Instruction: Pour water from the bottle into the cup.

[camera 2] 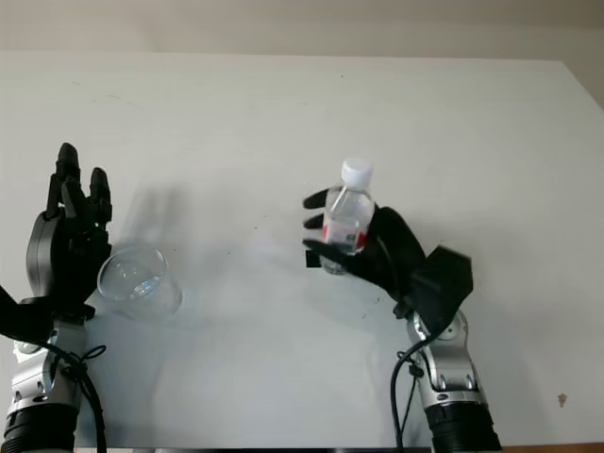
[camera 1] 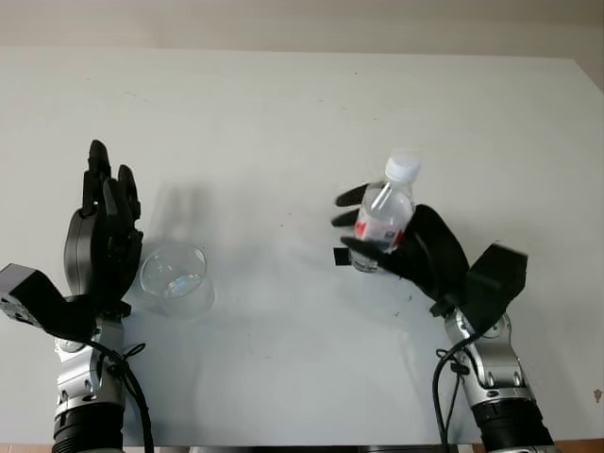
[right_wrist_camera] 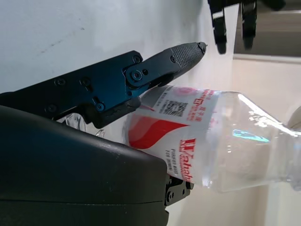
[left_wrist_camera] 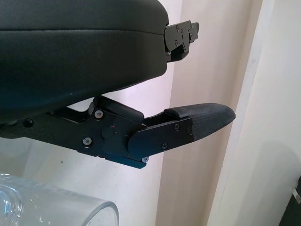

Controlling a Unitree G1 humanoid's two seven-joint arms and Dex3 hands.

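At the left of the white table (camera 1: 302, 113), the left hand (camera 1: 102, 236) stands upright and open, holding nothing, just beside the cup (camera 1: 175, 278). The cup is a clear, wide-mouthed vessel standing on the table on the inner side of that hand; whether palm and glass touch cannot be told. In the left wrist view the cup's rim appears close under the hand's shell, with one finger (left_wrist_camera: 197, 122) extended past it.

Bare tabletop separates the cup from the bottle (camera 1: 384, 222), which stands well apart to the right. The right hand (camera 1: 415, 247) is wrapped around the bottle at the red-and-white label, fingers curled over the label from one side and palm behind. The bottle's long axis is near upright, tilted a little, with the white cap (camera 1: 403, 168) uppermost and apparently in place.

The relation that governs the pour: the cup lies to the left of the bottle, toward the left hand, so the right hand would carry the bottle leftward and tip its neck that way. With the cap on, no water could leave.
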